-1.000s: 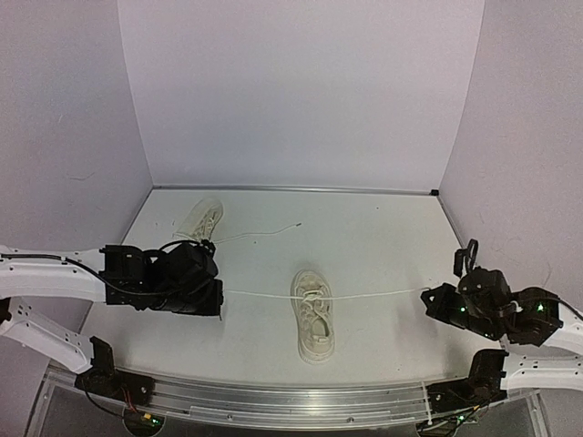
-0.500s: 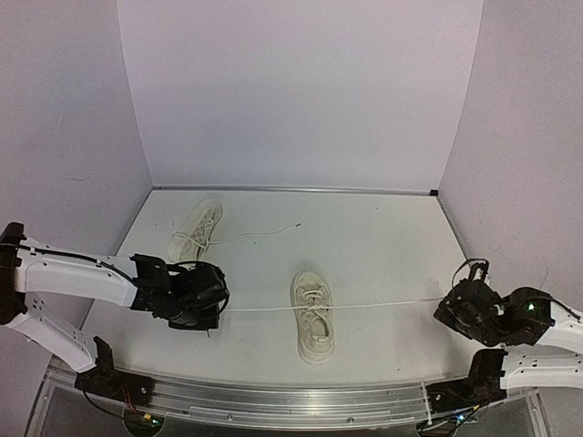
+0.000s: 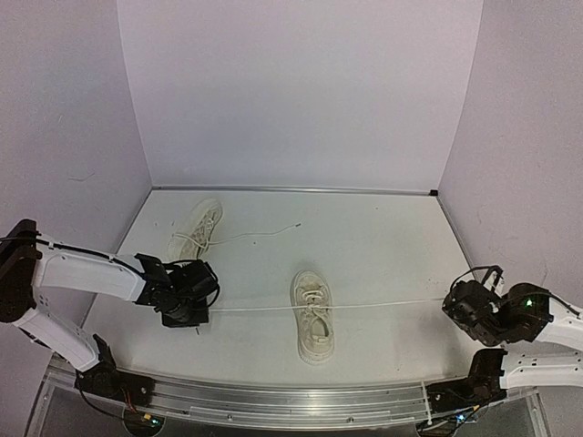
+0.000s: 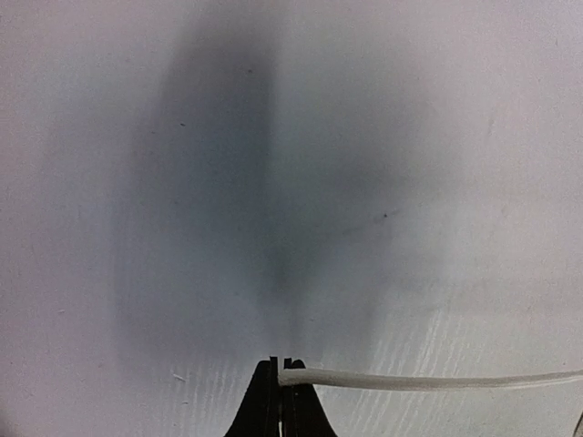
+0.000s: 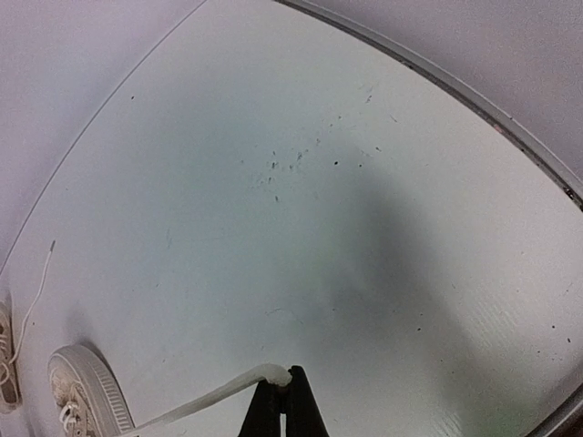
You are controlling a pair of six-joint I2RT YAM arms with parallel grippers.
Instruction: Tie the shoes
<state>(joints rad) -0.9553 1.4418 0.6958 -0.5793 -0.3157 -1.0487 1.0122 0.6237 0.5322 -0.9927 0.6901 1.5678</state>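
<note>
A cream-white sneaker (image 3: 312,316) lies in the middle near the front, toe away from me. Its two laces are stretched taut sideways. My left gripper (image 3: 202,312) is shut on the left lace end (image 4: 410,381), low over the table at the left. My right gripper (image 3: 448,303) is shut on the right lace end (image 5: 219,393) at the far right. The same sneaker shows at the lower left of the right wrist view (image 5: 86,391). A second sneaker (image 3: 196,229) lies at the back left with a loose lace (image 3: 264,234) trailing right.
The white table (image 3: 383,246) is walled by lilac panels at the back and both sides. A metal rail (image 3: 291,396) runs along the front edge with the arm bases at its ends.
Both grippers have pulled outward and down, the left one further left, the right one further right. The laces of the middle sneaker have been drawn tighter and straighter.
</note>
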